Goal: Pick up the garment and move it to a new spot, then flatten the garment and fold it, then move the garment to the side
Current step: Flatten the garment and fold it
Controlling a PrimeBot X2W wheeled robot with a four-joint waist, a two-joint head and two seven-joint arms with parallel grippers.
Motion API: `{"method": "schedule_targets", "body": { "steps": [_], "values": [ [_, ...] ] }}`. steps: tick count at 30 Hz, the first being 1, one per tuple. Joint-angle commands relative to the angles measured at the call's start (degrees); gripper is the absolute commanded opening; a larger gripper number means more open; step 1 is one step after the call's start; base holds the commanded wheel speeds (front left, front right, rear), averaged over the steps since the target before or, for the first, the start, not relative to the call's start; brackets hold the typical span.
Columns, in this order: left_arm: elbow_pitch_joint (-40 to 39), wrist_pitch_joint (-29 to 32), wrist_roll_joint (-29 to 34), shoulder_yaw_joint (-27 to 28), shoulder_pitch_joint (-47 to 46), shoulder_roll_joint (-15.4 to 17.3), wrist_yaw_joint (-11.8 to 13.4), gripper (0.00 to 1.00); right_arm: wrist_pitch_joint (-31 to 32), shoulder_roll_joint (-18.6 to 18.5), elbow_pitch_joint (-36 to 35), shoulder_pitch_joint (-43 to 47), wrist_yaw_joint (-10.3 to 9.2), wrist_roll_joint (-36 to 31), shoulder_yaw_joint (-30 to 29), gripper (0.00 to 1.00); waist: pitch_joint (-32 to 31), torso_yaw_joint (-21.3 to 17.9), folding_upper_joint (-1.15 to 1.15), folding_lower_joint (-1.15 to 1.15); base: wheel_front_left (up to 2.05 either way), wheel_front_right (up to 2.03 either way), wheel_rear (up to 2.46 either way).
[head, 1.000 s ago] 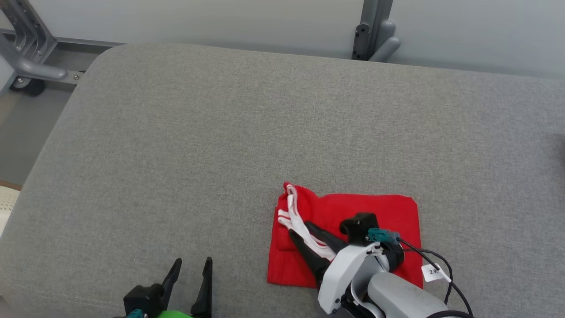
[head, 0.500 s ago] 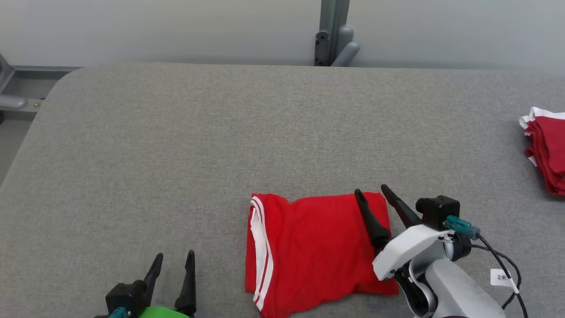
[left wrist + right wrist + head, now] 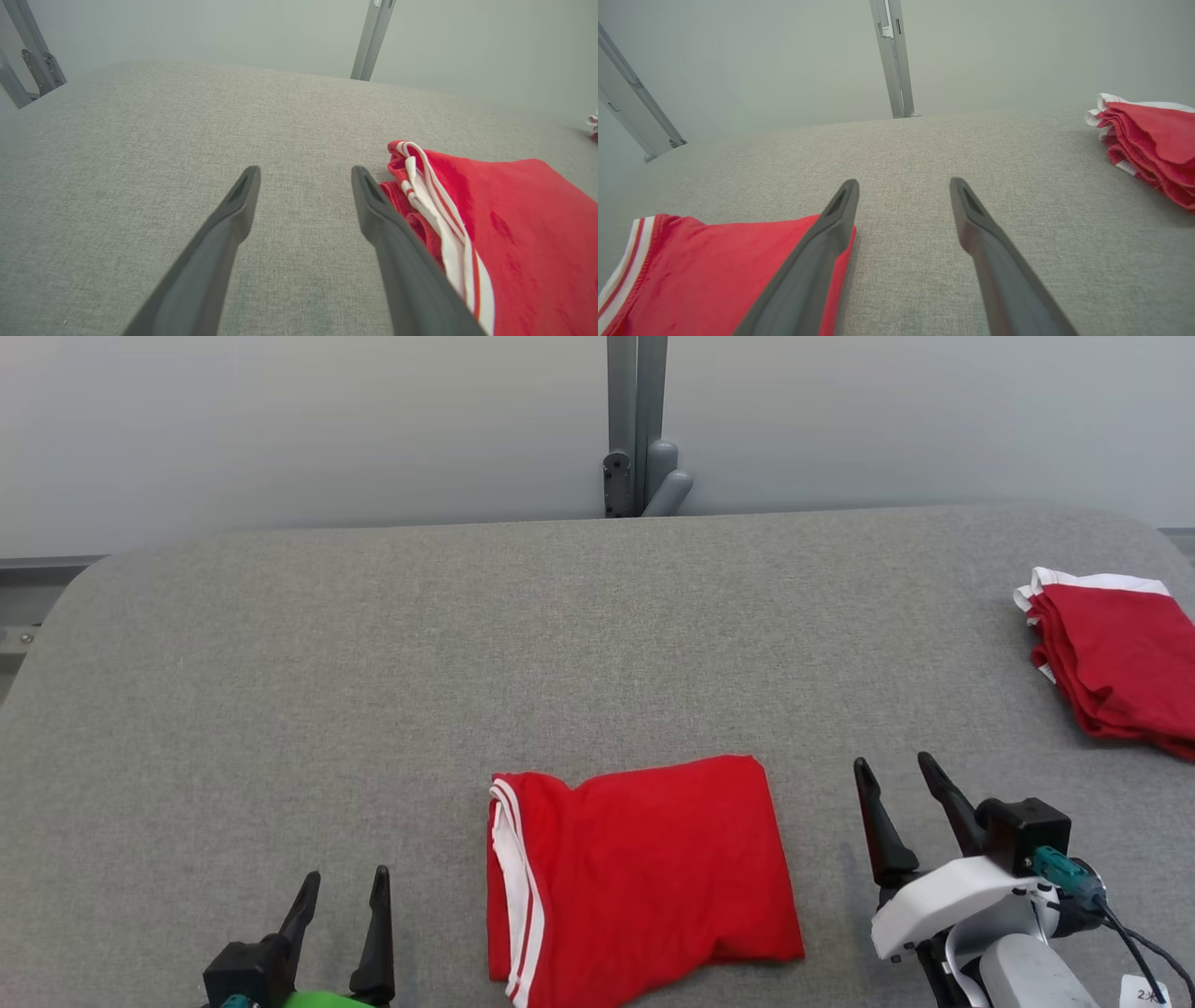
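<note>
Nearest, left of the folded red jersey (image 3: pixel 644 868): left tool (image 3: pixel 346 874), fingers spread, gripping nothing. Jersey flat on the grey fabric counter (image 3: pixel 467 644), red-and-white striped trim along its left edge. Just right of the jersey: right tool (image 3: pixel 892 761), fingers parted, empty, clear of the cloth. Farther right and beyond: second red-and-white pile (image 3: pixel 1111 653). Behind the jersey, grey post (image 3: pixel 637 429).
</note>
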Motion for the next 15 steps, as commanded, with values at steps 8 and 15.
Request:
{"method": "schedule_targets", "body": {
  "steps": [8,15],
  "values": [
    [-1.02,0.04,1.61,1.43,2.11,0.22,-0.01,1.0,-0.14,1.36,-2.87,3.67,-0.05,-4.12,-3.91,1.0,-2.19,-1.51,0.0,0.0,0.0,0.0,0.0],
    [-1.79,0.04,1.88,2.59,2.87,0.22,-0.14,1.0,-0.14,1.92,-3.11,5.62,-0.05,-5.04,-5.1,1.0,-3.61,-1.95,0.0,0.0,0.0,0.0,0.0]
  ]
}}
